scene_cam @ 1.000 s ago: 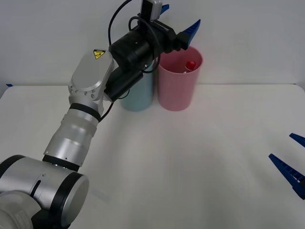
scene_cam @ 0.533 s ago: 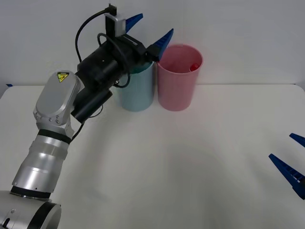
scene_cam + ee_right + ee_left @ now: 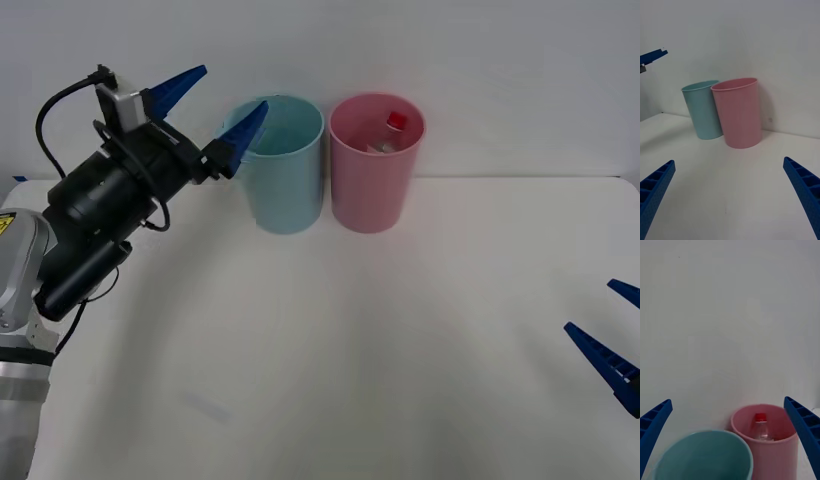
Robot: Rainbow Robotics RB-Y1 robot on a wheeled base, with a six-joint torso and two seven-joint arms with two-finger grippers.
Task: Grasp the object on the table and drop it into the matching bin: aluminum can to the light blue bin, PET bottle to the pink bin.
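The PET bottle (image 3: 390,133) stands inside the pink bin (image 3: 374,190), its red cap (image 3: 760,417) and clear neck showing below the rim. The light blue bin (image 3: 286,190) stands just left of the pink one on the white table (image 3: 360,340). My left gripper (image 3: 217,105) hangs open in the air, up and to the left of the light blue bin, holding nothing. My right gripper (image 3: 618,335) is open low at the table's right edge, far from both bins.
A plain white wall rises right behind the bins. The left arm's black wrist and cable (image 3: 100,190) reach over the table's left side. The pink bin (image 3: 739,112) and light blue bin (image 3: 702,108) touch side by side in the right wrist view.
My left arm has swung left and back from above the pink bin to beyond the light blue bin, still open. The bottle has settled in the pink bin. The right arm has not moved.
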